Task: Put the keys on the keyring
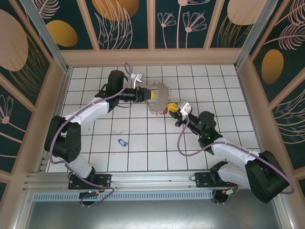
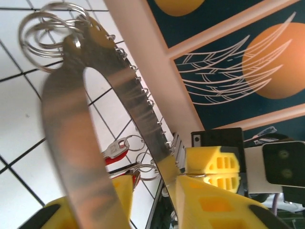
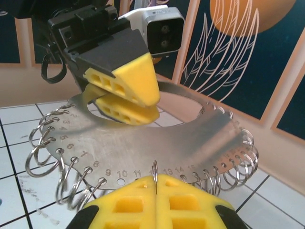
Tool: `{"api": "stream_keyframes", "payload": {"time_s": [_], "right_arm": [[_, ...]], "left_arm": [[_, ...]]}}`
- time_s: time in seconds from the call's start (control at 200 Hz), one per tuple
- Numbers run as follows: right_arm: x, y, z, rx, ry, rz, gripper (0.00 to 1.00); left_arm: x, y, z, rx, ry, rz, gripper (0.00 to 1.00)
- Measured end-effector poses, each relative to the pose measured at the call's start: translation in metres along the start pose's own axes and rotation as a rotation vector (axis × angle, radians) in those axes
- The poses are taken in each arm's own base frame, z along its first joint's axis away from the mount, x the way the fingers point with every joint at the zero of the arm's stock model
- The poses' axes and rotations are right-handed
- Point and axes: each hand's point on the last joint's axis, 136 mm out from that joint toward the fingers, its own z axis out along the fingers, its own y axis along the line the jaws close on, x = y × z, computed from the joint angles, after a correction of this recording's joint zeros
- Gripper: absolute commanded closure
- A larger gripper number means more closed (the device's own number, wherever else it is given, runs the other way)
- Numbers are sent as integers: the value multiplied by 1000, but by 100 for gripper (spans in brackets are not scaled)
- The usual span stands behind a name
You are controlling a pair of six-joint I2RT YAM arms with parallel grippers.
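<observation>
Floor: white tiled floor (image 1: 143,129) is lying under your arms, with floral panels (image 1: 124,24) standing around it.
Ring: the keyring (image 3: 143,143) is hanging above the tiles between both grippers, wire rings (image 3: 45,152) lining its rim.
Left: your left gripper (image 1: 151,95) is straddling the band; it is not clamping.
Right: your right gripper (image 3: 156,180) is pinching shut on a wire ring at the rim.
Keys: red keys (image 2: 114,150) are dangling from rim rings; a blue key (image 1: 122,142) is lying on the floor, well apart.
</observation>
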Motion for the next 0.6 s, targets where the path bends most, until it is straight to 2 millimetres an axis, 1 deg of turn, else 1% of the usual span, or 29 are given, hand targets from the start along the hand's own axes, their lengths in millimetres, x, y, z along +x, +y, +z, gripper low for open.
{"api": "stream_keyframes", "payload": {"time_s": [0.18,0.3,0.39,0.51,0.601], "right_arm": [[23,5,4,-41,94,37,100],[44,-2,2,-36,167,68,100],[55,-4,1,-38,209,89,100],[65,-2,-2,-56,246,113,100],[72,-2,-2,-62,273,131,100]], "left_arm": [[16,28,2,-55,-2,-42,60],[30,54,5,-98,5,-67,55],[41,77,9,-136,14,-101,54],[59,105,13,-174,32,-150,54],[64,116,14,-201,35,-161,54]]}}
